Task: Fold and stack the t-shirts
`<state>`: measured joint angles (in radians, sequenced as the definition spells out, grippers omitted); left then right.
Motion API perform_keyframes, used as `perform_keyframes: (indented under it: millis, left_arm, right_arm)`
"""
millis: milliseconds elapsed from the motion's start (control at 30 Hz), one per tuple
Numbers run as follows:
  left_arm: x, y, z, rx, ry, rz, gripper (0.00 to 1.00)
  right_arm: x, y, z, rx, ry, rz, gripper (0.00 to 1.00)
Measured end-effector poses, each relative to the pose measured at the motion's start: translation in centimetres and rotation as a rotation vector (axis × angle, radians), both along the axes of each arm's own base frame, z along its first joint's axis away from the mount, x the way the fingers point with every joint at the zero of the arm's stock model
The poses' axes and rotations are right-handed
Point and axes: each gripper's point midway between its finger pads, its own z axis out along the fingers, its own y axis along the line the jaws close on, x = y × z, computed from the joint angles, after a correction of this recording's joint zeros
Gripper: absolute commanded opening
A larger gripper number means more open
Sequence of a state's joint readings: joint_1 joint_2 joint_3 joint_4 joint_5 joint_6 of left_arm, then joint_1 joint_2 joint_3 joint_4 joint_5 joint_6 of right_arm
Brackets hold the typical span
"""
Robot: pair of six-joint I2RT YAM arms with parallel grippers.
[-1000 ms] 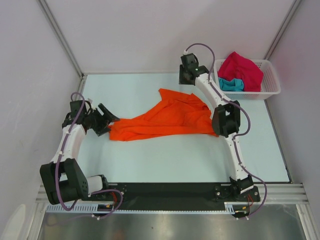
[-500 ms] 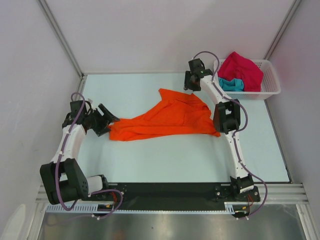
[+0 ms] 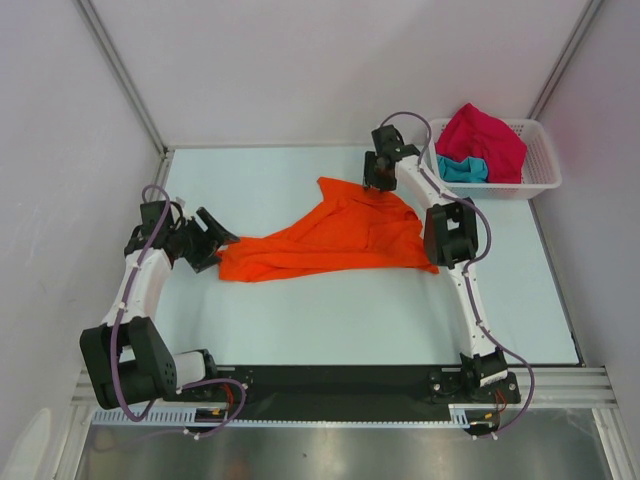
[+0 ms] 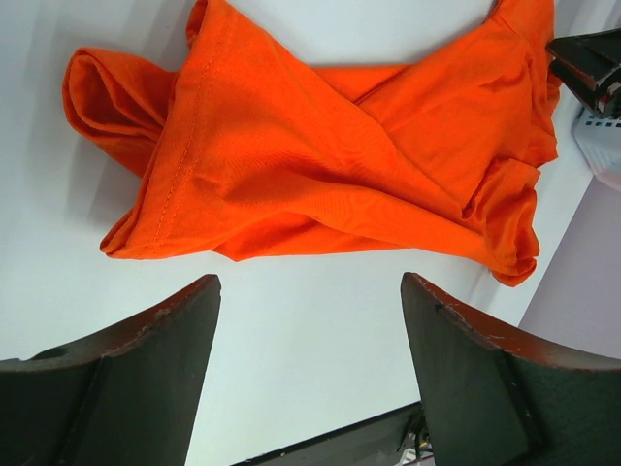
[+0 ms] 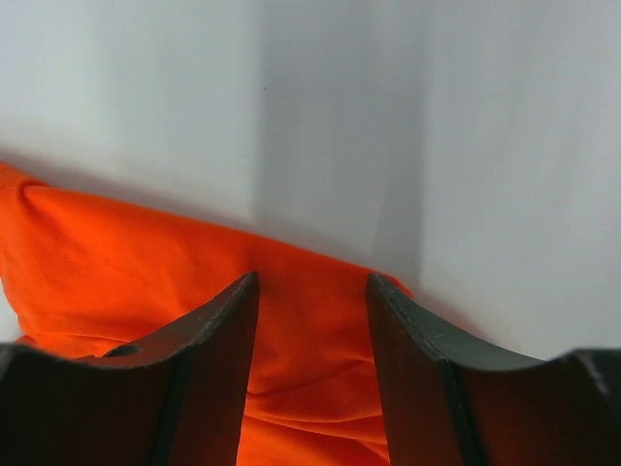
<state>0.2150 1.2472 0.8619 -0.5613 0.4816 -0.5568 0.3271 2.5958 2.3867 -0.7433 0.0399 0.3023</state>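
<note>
Basket [image 3: 510,188] far right, crimson shirt [image 3: 485,140] over teal shirt [image 3: 462,168].

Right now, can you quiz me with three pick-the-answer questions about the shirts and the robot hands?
1. Where is the crimson-pink t-shirt?
A draped over an arm
B in the white lattice basket
C hanging from a gripper

2. How many t-shirts lie on the table?
A one
B two
C three

3. The left gripper is:
A shut on a sleeve
B shut on nothing
C open and empty

Answers:
1 B, it sits heaped in the basket above a teal t-shirt.
2 A, only the orange t-shirt lies there.
3 C, its jaws stand wide apart with bare table between them.
</note>
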Motion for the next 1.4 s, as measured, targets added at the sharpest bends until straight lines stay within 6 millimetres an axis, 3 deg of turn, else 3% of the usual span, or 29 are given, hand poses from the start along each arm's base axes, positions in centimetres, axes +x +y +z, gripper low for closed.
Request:
perform_keyframes:
  millis: [133,233,267,600,767,967,1100,1200,1300,1400]
  left_arm:
    - [0.0,0.0,0.0,0.000,0.000,0.000,0.80]
    - [0.0,0.0,0.0,0.000,-0.001,0.000,0.80]
    - [0.0,0.0,0.0,0.000,-0.002,0.000,0.80]
    - [0.2,0.0,0.0,0.001,-0.008,0.000,0.80]
    - [0.2,0.0,-0.3,0.001,-0.006,0.000,0.80]
    - [0.1,0.0,-0.6,-0.001,0.002,-0.001,0.80]
    - [0.1,0.0,-0.7,-0.001,0.001,-0.001,0.80]
    - [0.1,0.0,-0.9,-0.002,0.004,-0.001,0.80]
    - [0.0,0.0,-1.3,-0.006,0.016,-0.002,0.80]
    - [0.1,0.0,-1.4,-0.006,0.014,-0.003,0.80]
  right_arm:
    - [0.0,0.4,-0.2,0.002,-0.006,0.005,0.51]
    - [0.0,0.6,-0.2,-0.002,-0.010,0.009,0.24]
    - [0.0,0.7,-0.3,-0.002,-0.009,0.008,0.00]
    - [-0.7,1.7,-0.5,-0.026,-0.040,0.033,0.00]
    - [-2.2,2.8,-0.2,-0.087,-0.042,0.070,0.00]
    - [-7.8,6.1,1.6,-0.177,-0.038,0.173,0.00]
    - [-12.6,8.2,4.8,-0.192,-0.080,0.237,0.00]
    - [-15.2,9.1,6.6,-0.193,-0.114,0.263,0.00]
    - [-17.2,9.1,6.8,-0.195,-0.118,0.266,0.00]
    - [-18.5,8.6,5.5,-0.207,-0.087,0.255,0.00]
